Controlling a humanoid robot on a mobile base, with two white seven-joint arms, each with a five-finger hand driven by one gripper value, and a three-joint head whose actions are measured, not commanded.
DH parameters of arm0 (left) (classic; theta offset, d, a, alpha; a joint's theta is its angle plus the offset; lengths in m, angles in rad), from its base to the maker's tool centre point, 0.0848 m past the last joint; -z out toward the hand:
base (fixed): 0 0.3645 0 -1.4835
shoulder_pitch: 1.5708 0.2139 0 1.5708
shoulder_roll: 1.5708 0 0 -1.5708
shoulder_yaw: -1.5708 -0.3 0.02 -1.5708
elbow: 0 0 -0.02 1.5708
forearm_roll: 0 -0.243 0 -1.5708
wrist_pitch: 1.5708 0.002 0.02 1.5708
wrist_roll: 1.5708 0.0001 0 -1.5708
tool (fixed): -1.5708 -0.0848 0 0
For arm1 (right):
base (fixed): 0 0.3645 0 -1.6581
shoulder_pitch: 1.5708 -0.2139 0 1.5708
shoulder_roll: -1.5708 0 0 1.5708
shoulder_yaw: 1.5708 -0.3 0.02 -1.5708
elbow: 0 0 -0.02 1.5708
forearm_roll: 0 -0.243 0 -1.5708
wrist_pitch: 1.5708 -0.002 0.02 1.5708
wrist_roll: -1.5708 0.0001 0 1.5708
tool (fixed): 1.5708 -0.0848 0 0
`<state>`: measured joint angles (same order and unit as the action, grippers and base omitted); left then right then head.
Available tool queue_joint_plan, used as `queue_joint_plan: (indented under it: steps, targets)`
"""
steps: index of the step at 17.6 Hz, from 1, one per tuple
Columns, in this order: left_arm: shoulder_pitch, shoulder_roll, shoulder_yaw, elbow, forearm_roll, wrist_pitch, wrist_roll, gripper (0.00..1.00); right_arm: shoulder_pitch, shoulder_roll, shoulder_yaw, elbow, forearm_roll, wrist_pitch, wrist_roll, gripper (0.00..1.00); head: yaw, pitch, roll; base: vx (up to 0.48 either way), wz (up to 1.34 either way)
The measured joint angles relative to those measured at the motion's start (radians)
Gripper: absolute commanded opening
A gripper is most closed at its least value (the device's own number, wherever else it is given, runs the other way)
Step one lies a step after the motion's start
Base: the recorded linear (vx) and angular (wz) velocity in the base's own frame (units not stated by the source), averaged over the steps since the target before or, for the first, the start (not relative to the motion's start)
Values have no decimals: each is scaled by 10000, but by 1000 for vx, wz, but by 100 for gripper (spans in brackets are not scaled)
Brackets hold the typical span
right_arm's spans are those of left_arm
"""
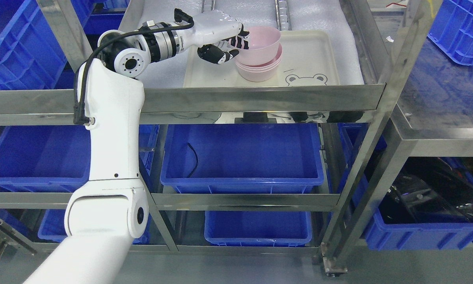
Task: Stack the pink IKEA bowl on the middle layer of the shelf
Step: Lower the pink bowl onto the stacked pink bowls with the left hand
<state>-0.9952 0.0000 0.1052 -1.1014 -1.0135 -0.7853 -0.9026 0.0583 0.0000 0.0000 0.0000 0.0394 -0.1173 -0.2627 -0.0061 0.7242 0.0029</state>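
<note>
A steel shelf (260,98) spanned the frame. At upper centre, its cream tray (307,59) carried stacked pink bowls (260,69). The left hand (224,43) pinched the top pink bowl (262,43), tilted, fingers clamped on its left rim.

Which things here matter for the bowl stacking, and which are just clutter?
In play: left hand gripping the top pink bowl; bowl stack beneath; cream tray; shelf.

Lying about: blue bins on the lower levels; black cable in the middle bin.
</note>
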Motion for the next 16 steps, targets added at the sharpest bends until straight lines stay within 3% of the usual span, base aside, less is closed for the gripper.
queue_joint_plan:
  steps: [12,13,15,16]
  targets:
    - [-266,0,-173,329,-378,0,96,4,0,0,0,0,-1,26,0,100,0,0,0,-1,-4]
    - [-275,0,-193,345,-409,0,105,7,0,0,0,0,-1,26,0,100,0,0,0,-4,16]
    - [-288,0,-247,379,-459,0,105,41,0,0,0,0,-1,27,0,100,0,0,0,0,15]
    - [-290,0,-266,392,-475,0,105,46,-1,0,0,0,-1,27,0,100,0,0,0,-1,-18]
